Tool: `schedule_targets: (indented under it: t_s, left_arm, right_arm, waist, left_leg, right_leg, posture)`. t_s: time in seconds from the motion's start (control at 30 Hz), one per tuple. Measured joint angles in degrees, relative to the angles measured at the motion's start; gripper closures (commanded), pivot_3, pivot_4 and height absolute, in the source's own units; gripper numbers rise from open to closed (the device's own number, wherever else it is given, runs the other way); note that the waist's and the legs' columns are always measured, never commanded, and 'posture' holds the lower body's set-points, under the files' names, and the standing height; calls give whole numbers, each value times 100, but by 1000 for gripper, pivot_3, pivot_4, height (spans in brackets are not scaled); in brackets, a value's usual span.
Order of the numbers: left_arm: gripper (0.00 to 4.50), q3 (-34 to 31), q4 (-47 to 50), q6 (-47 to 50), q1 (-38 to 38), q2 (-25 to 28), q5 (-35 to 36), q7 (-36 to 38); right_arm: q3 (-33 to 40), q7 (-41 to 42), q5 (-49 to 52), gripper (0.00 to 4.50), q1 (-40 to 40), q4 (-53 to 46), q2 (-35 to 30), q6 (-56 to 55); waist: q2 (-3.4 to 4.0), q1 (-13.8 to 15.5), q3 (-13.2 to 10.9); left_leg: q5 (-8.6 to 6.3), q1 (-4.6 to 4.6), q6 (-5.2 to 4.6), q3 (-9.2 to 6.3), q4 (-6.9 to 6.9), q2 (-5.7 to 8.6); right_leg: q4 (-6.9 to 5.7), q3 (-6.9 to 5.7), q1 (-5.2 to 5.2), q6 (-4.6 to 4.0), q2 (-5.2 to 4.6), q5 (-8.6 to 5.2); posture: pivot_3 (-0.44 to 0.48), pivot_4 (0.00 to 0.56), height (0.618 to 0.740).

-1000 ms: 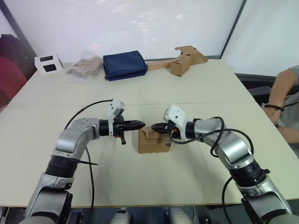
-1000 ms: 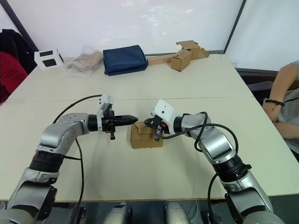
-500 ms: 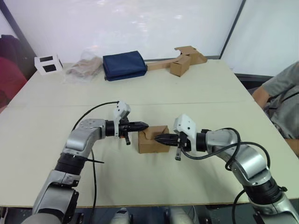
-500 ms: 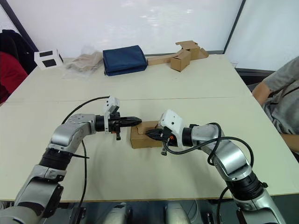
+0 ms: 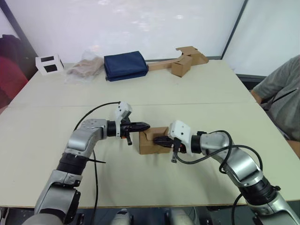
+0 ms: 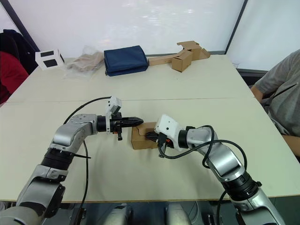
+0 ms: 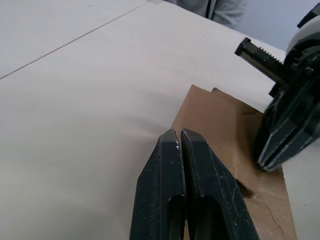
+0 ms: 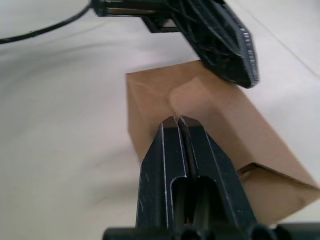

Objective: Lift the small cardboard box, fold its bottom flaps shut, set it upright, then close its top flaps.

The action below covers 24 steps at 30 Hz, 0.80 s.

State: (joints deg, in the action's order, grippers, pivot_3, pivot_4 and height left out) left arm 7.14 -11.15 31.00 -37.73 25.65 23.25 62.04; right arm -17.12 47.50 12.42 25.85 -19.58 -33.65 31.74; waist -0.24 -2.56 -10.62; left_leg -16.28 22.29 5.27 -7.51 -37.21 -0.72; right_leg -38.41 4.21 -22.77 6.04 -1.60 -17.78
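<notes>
Head views: the small box [image 5: 153,140] stands on the counter [image 5: 197,91] between both tools, bare counter all round. The left tool [image 5: 143,125] meets its top far corner; the right tool [image 5: 159,140] lies on the top flaps [image 6: 146,128].

Wrist views: both tools are pressed together, pinching nothing.

Right gripper [image 5: 158,139]: swung from above the right edge of the small plain brown cardboard box [image 5: 152,142] round to its front-right, then slid in; pressed-together black fingers came to lie over the box top.
Left gripper [image 5: 145,125]: advanced to the box's upper left corner, fingers together.
Top flaps [image 8: 200,102]: raised flap went down flat.
Person in grey sleeve [image 5: 281,91]: leaned further in at the table's right.
</notes>
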Motion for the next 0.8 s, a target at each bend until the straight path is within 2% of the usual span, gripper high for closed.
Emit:
schedule_targets:
  t_s: [0.43, 0.8]
  left_arm:
    - [4410, -3, 143, 64, 107, 16, 92, -20]
    - [4410, 340, 446, -398, 167, 239, -398, 137]
  right_arm:
    - [-62, -30, -296, 4500, 122, 358, 79, -161]
    - [333, 305, 476, 4500, 7, -126, 14, 674]
  waist:
    - [0, 1, 0]
    - [0, 3, 0]
  left_leg:
    - [0, 0, 0, 0, -1, 0]
    - [0, 0, 0, -1, 0, 0]
  right_leg:
    - [0, 0, 1, 0, -1, 0]
    - [1, 0, 1, 0, 0, 0]
  posture:
    - [0, 150, 740]
    - [0, 150, 740]
